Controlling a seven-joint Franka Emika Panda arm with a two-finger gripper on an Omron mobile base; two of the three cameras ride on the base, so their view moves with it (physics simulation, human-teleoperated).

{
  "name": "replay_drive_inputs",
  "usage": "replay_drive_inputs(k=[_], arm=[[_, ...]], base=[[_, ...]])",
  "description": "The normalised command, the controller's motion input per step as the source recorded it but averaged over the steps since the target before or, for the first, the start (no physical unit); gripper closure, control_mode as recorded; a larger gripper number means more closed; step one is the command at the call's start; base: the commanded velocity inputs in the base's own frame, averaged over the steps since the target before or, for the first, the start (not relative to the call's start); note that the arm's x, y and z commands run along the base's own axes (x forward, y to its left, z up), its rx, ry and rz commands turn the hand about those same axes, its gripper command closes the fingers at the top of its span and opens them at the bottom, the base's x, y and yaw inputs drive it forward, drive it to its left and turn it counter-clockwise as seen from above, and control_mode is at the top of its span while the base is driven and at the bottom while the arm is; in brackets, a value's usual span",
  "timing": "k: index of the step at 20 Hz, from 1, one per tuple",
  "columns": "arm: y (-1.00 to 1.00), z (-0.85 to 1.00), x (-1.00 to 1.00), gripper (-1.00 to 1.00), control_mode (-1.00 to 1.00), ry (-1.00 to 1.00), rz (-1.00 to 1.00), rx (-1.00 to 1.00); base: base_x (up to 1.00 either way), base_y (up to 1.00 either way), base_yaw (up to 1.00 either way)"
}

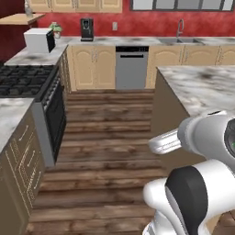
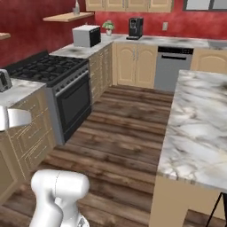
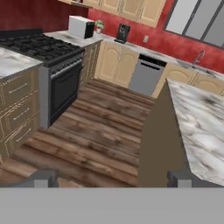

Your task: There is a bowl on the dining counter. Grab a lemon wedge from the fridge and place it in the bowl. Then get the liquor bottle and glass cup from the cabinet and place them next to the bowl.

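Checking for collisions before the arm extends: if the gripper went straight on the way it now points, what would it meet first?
Probably the brown wooden plank floor between the black stove and the marble-topped dining counter. The open gripper points forward and down; nothing stands nearer, though depth is unclear.

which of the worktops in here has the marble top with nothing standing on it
The dining counter, the island on the right. The wall counters carry a white microwave, a plant and a coffee machine.

stove [image 1: 23,80], dishwasher [image 1: 131,68], microwave [image 1: 39,40], coffee machine [image 1: 86,29]
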Motion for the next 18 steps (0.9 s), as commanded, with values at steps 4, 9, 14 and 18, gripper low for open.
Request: replay_drive_inputs(k=[4, 9, 14, 18], arm=[[0.00, 0.00, 0.00, -1.00, 1.00, 0.00, 0.00, 0.00], [0.00, 0.00, 0.00, -1.00, 1.00, 0.00, 0.00, 0.00], [0.00, 0.00, 0.00, -1.00, 1.00, 0.00, 0.00, 0.00], [0.00, 0.00, 0.00, -1.00, 1.00, 0.00, 0.00, 0.00]], base=[[0.86, 0.42, -0.02], [0.95, 0.09, -0.01], [0.89, -0.07, 0.00], [0.82, -0.05, 0.00]])
